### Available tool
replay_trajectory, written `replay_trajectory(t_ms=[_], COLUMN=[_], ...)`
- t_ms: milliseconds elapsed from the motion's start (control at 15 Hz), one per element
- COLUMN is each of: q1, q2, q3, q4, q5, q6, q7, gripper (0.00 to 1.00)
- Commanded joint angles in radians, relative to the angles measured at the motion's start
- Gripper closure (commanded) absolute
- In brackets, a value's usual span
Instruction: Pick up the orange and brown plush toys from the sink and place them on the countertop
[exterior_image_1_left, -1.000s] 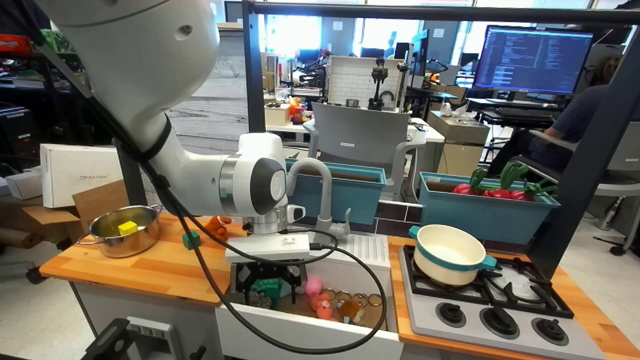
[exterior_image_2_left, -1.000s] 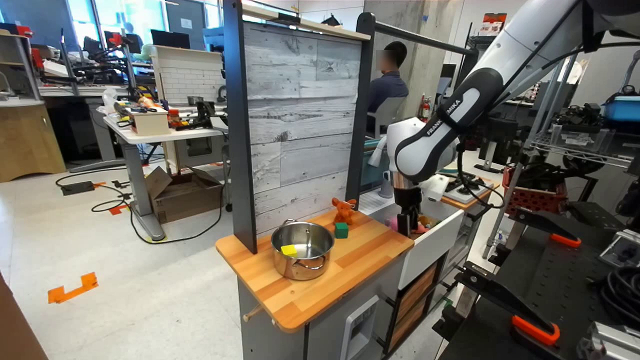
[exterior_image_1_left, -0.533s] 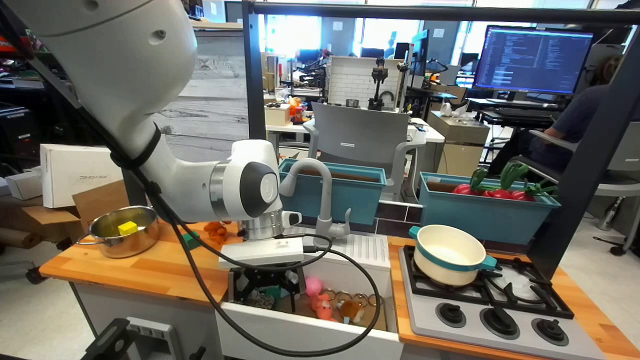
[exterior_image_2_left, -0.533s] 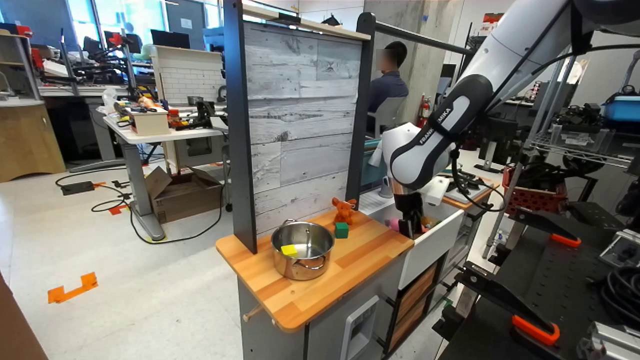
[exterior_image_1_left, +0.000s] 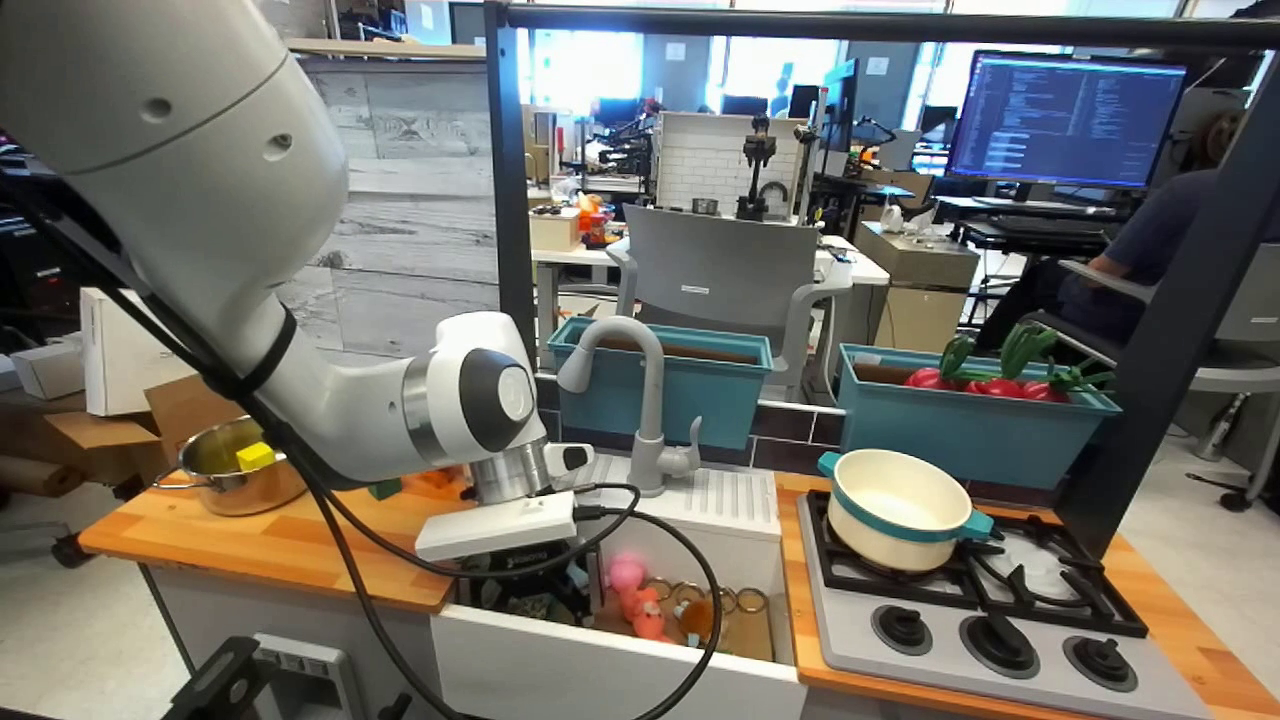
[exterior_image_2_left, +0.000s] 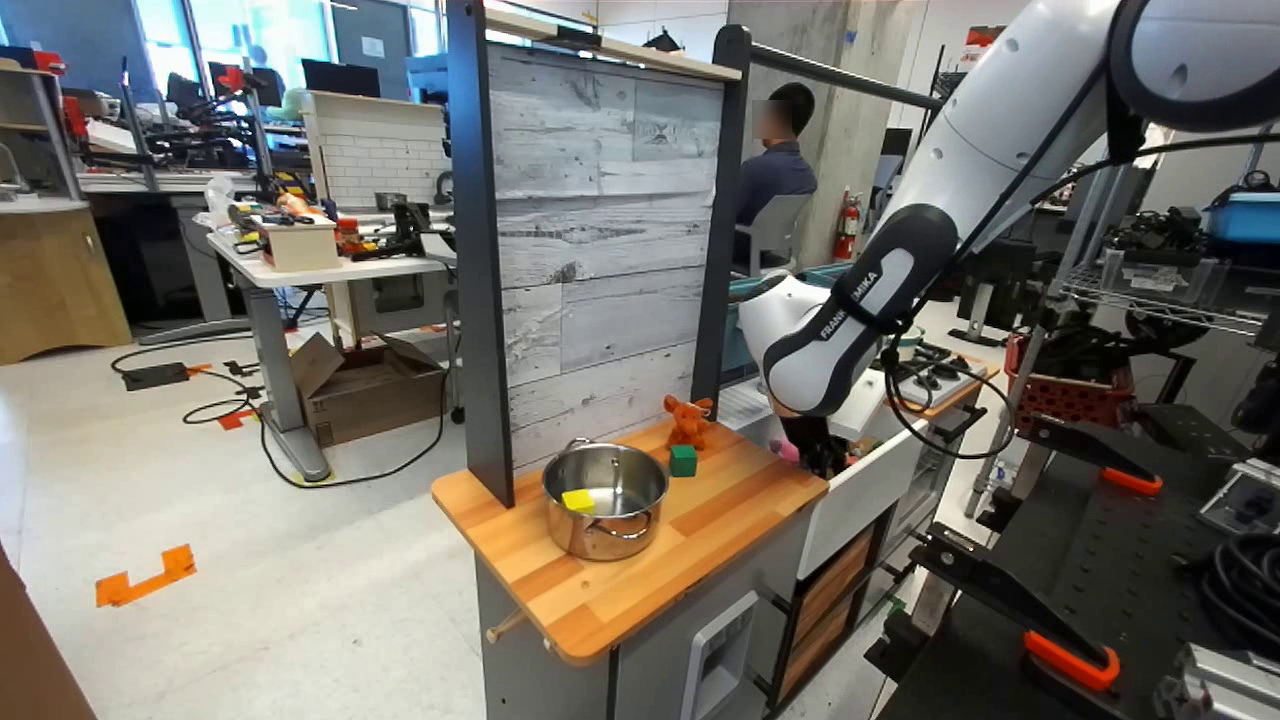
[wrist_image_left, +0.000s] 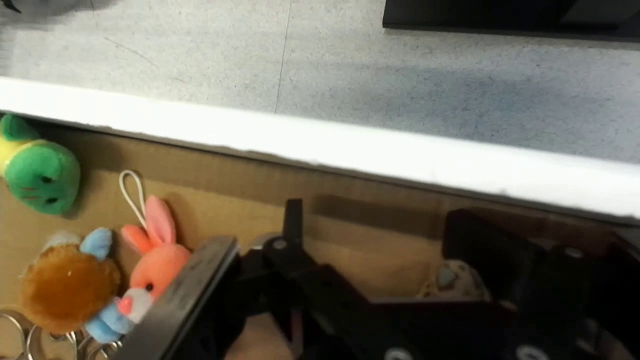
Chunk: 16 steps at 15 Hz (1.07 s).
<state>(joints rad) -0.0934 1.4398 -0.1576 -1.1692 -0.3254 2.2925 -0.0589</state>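
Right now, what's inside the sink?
The sink holds a green toy, furry brown toy, coral rabbit, something pink, metal rings and a partly hidden patterned item; the gripper covers anything beneath it.

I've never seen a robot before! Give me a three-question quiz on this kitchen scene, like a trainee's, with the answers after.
1. What lies in the metal pot: A, a spoon; B, a yellow block; C, a carrot?
2. True or false: the hand is above the stove.
3. Which toy sits near the green block on the countertop?

Key: 1 B. 2 False; it is down in the sink. 3 The orange plush toy.
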Motion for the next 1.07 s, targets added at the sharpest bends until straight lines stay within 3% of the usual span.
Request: replay_trajectory(t_ms=[0, 133, 400, 1000], q1=[0.019, 0.018, -0.003, -0.049], q2=[0.063, 0.065, -0.007, -0.28], q3=[-0.005, -0.003, 0.027, 0.066], q4=[0.097, 0.115, 0.043, -0.358], q5=[0.039, 0.039, 0.02, 0.011], q6=[-0.076, -0.091, -0.043, 0.199], q7=[0.014, 0.016, 0.023, 0.015], gripper=[0.58, 0.73, 1.0, 0.99])
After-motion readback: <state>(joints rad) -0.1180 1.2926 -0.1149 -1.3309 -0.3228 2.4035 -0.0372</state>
